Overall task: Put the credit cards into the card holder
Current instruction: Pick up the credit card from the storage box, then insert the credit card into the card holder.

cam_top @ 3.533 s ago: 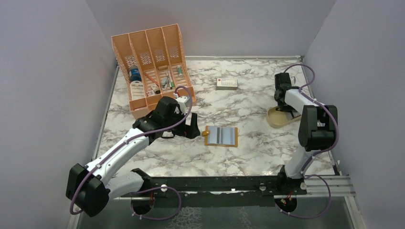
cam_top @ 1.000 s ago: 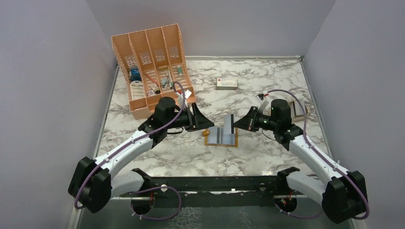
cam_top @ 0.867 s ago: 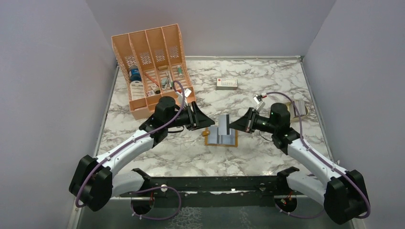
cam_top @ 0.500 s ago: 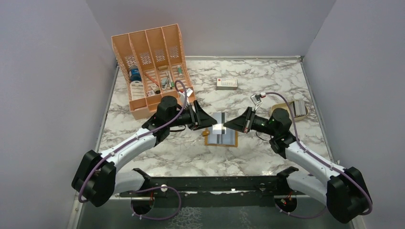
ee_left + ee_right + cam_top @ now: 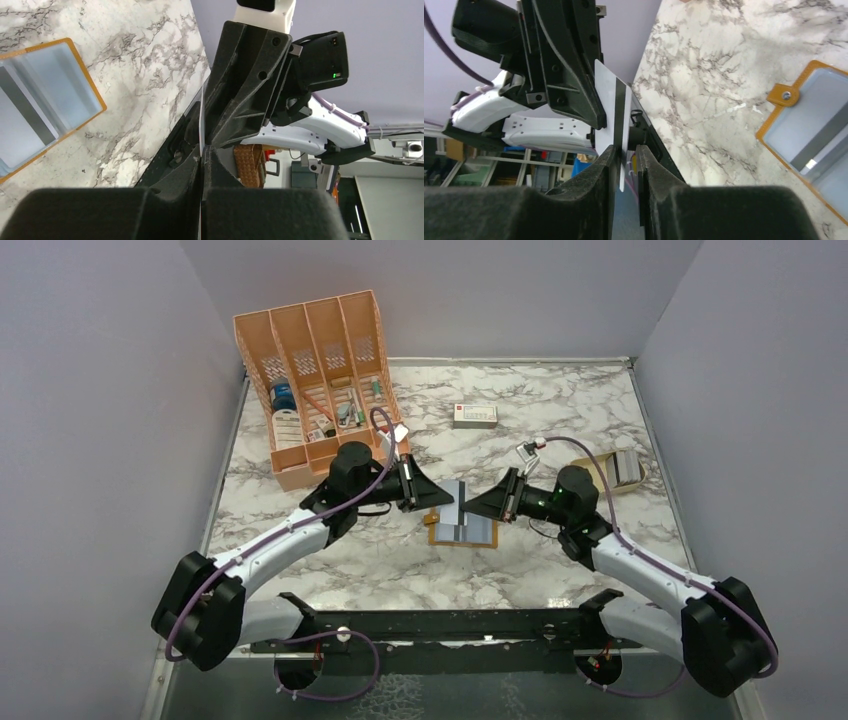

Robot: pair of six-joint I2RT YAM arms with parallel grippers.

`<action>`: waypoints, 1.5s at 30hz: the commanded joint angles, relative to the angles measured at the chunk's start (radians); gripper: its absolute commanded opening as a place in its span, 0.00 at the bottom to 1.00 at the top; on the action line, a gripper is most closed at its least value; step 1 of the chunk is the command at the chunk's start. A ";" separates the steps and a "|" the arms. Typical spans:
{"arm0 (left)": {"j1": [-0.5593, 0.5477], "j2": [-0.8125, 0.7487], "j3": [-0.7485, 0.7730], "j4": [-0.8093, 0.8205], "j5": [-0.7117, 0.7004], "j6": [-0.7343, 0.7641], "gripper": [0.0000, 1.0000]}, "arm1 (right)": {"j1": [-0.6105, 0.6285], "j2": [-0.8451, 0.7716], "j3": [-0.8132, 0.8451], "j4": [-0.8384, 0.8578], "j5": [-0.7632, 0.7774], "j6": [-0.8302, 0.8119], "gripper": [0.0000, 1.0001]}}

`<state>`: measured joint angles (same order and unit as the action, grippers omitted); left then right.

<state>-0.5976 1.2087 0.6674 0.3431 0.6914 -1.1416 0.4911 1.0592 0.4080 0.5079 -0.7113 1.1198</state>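
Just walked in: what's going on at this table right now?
Both arms meet just above the open card holder lying on the table. The left gripper is shut on a credit card held on edge, while the right gripper flanks the same card. It looks like a handover between them.

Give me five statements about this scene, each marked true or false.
1. The card holder lies open on the table. True.
2. The left gripper is shut on a card. True.
3. The white box sits inside the card holder. False: it lies on the table farther back, apart from it.
4. The orange organiser stands at the far right. False: it stands at the far left.
5. The right gripper has its fingers either side of the same card. True.
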 commanded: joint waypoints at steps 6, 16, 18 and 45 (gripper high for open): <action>-0.004 0.061 0.012 -0.140 -0.074 0.176 0.00 | 0.010 -0.051 0.142 -0.487 0.246 -0.285 0.38; -0.004 0.186 0.083 -0.284 -0.175 0.300 0.00 | 0.010 0.028 0.199 -0.717 0.478 -0.460 0.37; -0.009 0.219 0.095 -0.286 -0.182 0.302 0.00 | 0.009 0.064 0.212 -0.752 0.529 -0.486 0.36; -0.055 0.484 0.162 -0.146 -0.171 0.231 0.00 | 0.009 0.390 0.178 -0.622 0.570 -0.550 0.20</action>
<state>-0.6483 1.6569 0.7971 0.1566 0.5053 -0.9066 0.4965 1.4216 0.6052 -0.1482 -0.1627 0.5774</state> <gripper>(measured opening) 0.012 0.207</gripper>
